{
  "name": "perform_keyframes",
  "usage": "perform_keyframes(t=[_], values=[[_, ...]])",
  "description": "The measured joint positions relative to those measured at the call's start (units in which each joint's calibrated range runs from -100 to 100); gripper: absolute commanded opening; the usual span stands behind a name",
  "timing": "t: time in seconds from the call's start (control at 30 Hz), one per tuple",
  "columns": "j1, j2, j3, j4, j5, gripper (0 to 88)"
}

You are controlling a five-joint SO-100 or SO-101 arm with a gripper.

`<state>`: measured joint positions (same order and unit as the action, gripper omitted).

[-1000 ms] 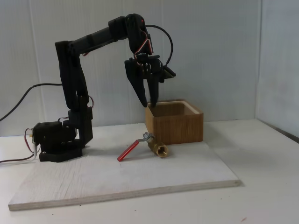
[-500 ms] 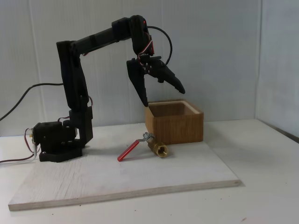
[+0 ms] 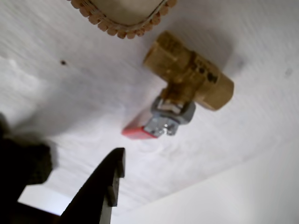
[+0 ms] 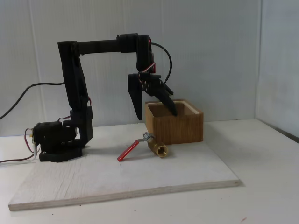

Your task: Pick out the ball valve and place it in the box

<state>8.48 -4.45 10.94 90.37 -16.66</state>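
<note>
The black two-finger claw (image 4: 156,116) hangs with its fingers spread wide and nothing between them. Below it and a little toward the camera in the fixed view lies the ball valve (image 4: 157,149), a small brass-coloured fitting with a silvery stem and a thin red lever, resting on the white-painted wooden board (image 4: 93,179). Claw and valve are clearly apart, so no grasp has begun.

In the wrist view the ball valve (image 3: 189,79) sits ahead of the two dark fingertips (image 3: 112,179) that show, slightly off to the right of them, with the red lever's end pointing toward the fingers. The square open-topped box of light brown grained wood (image 4: 175,122) stands just behind and to the right of the claw in the fixed view, and one finger overlaps its near wall there; whether they touch I cannot tell.

As a judgement, the task is at its start. The descent, the closing on the valve, the lift, the carry over the box and the release are all left.
</note>
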Motion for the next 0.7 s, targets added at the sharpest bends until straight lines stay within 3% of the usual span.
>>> perform_keyframes(t=[0.3, 0.7], values=[[-1.0, 0.0, 8.2, -4.7, 0.1, 50.2], [-0.8, 0.0, 9.6, -6.2, 5.0, 50.2]])
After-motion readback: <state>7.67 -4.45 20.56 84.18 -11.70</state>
